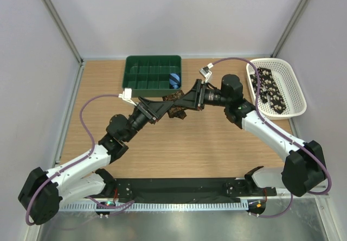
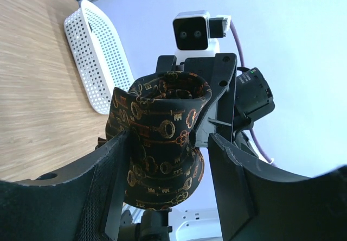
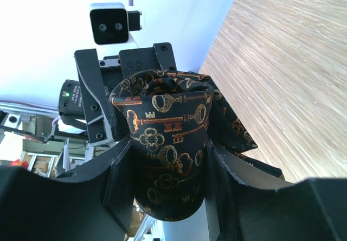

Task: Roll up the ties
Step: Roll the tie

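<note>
Dark rolled fabric necktie with gold-orange key print (image 3: 162,124) clamped between right gripper (image 3: 169,153) fingers; left gripper (image 2: 169,140) jaws straddle same roll, one pad touching, other just clear

Top view: rolled tie (image 1: 177,112) mostly buried between left gripper (image 1: 167,109) and right gripper (image 1: 184,102), only dark scraps showing. Lower end of roll visible between fingers (image 2: 116,186) in both wrist views. Can't count ties (image 1: 269,90) in white basket (image 1: 295,86) right of rolled tie: overlapping. Blue roll (image 1: 174,80) just behind rolled tie: diagonal stripes visible.
</note>
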`<state>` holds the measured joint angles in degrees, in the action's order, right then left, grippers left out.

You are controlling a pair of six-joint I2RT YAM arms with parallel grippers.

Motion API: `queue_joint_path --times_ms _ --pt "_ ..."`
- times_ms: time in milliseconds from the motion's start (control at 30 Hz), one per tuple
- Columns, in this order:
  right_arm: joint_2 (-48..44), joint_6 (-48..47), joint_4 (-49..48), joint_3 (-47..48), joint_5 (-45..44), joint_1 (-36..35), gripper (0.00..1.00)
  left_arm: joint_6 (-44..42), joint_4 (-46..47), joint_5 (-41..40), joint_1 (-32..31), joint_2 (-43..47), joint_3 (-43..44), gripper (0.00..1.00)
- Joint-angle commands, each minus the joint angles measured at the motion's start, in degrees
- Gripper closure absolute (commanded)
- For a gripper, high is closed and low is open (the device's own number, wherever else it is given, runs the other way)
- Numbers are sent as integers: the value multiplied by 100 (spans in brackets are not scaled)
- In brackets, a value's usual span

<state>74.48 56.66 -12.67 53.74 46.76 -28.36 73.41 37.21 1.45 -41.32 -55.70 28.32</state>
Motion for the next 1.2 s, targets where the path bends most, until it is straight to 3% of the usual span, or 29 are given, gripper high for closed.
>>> queue_joint_path --times_ms 0,67,200,767,933,967,1033,1167 --pt "-144 258 -474 -30 263 -29 99 130 778 -5 1 -2 -10 37" --pt "-162 266 -482 -38 263 -29 99 130 831 4 1 -19 -2 37" --pt "-170 424 -623 -56 289 -64 99 139 954 -5 1 -99 -19 48" --pt "-65 609 -825 -39 404 -231 99 68 1596 382 1 -555 42 59" --pt "-21 556 -764 -12 413 -249 99 60 1754 417 1 -679 16 90" --pt "-30 521 -729 -12 404 -258 93 42 1754 400 1 -696 7 95" --pt "-56 276 -406 40 351 -258 91 -1 1755 399 1 -688 7 99" --pt "-153 -85 62 163 228 -249 74 -55 1728 321 10 -574 -124 100"
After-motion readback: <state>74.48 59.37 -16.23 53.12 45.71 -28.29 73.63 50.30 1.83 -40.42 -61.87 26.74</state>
